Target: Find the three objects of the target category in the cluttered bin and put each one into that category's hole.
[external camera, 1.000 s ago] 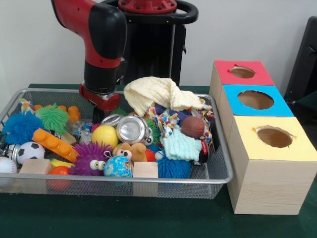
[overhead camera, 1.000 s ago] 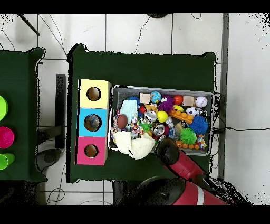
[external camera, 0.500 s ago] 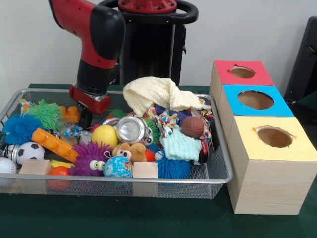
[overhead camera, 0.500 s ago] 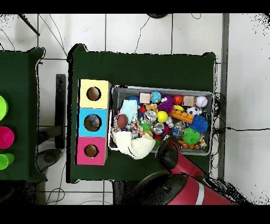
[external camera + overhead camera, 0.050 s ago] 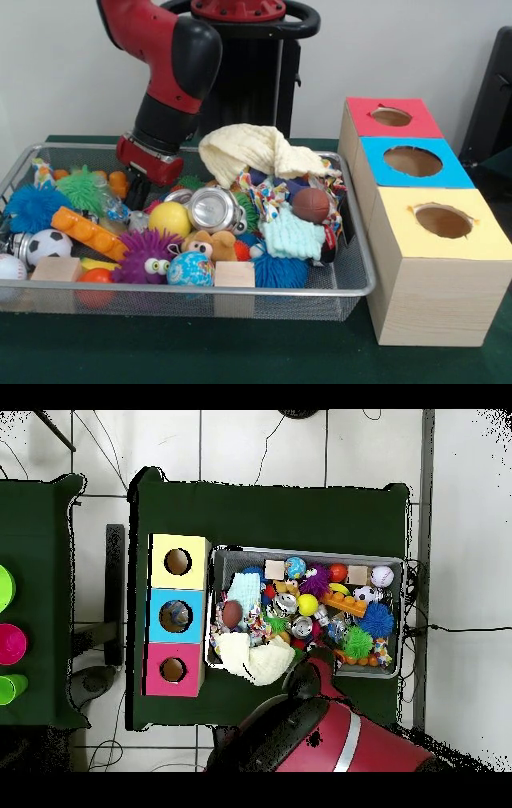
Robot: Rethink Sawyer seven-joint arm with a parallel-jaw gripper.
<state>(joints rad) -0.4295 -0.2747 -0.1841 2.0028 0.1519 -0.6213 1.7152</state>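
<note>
We see the hand (image 5: 138,190) low in the wire mesh bin (image 5: 362,264), its dark tip among the toys behind the round yellow ball (image 5: 170,218); we cannot tell how far open it is or whether it grips anything. Since half a second ago the red and black arm (image 5: 172,76) has leaned over to the right while the hand shifted a little. The spiky green ball (image 5: 82,190) beside it sits lower now. The wooden box (image 5: 432,264) with red, blue and yellow holed tops stands just beside the bin on the green surface (image 5: 240,352)
</note>
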